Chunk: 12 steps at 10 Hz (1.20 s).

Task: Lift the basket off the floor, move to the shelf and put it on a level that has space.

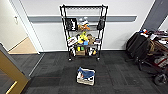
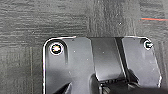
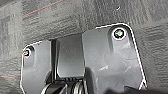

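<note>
The basket point(image 1: 85, 80) sits on the floor point(image 1: 117, 75) in the middle foreground of the head view, cream and woven, with blue cloth heaped inside it. Behind it, against the white wall, stands the shelf point(image 1: 83, 32), a tall black wire rack on small feet. Its top level point(image 1: 83, 7) is a bare wire grid, while the lower tiers carry colourful items. Both wrist views look down at the dark carpet floor point(image 2: 50, 20) point(image 3: 62, 17) past the robot's dark plates.
A doorway with tan wooden flooring point(image 1: 23, 47) opens at the left, and a yellow-edged door panel point(image 1: 11, 72) juts in at the near left. At the right stands a cluttered desk with dark coats and a wheeled chair point(image 1: 150, 55).
</note>
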Available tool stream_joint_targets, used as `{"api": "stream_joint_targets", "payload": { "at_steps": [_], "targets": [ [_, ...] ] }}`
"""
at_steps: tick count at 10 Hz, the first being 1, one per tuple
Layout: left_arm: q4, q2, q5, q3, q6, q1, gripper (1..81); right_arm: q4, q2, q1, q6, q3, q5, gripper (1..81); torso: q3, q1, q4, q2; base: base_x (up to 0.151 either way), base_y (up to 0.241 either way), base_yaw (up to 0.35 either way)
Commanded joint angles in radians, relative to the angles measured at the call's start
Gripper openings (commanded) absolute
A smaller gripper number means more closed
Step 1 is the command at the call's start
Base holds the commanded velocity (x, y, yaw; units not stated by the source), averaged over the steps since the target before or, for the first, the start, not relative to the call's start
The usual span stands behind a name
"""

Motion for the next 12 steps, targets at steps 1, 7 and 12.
{"api": "stream_joint_targets", "payload": {
  "at_steps": [1, 7, 12],
  "targets": [
    [0.005, -0.009, 0.054, 0.003, -0.002, -0.046, 81.1, 0.024, -0.012, 0.048, 0.004, 0.011, -0.039, 81.1, 0.0, 0.0, 0.0, 0.0, 0.0, 0.0, 0.0],
    [0.004, -0.009, 0.052, 0.007, -0.002, -0.046, 81.1, 0.028, -0.012, 0.065, 0.004, 0.016, -0.03, 81.1, 0.0, -0.001, 0.0, 0.001, 0.081, 0.0, 0.0],
    [0.004, -0.009, 0.049, 0.007, -0.002, -0.046, 81.1, 0.042, -0.018, 0.063, 0.004, 0.016, -0.029, 81.1, 0.0, 0.0, 0.0, 0.001, 0.094, 0.0, 0.0]
  ]
}}
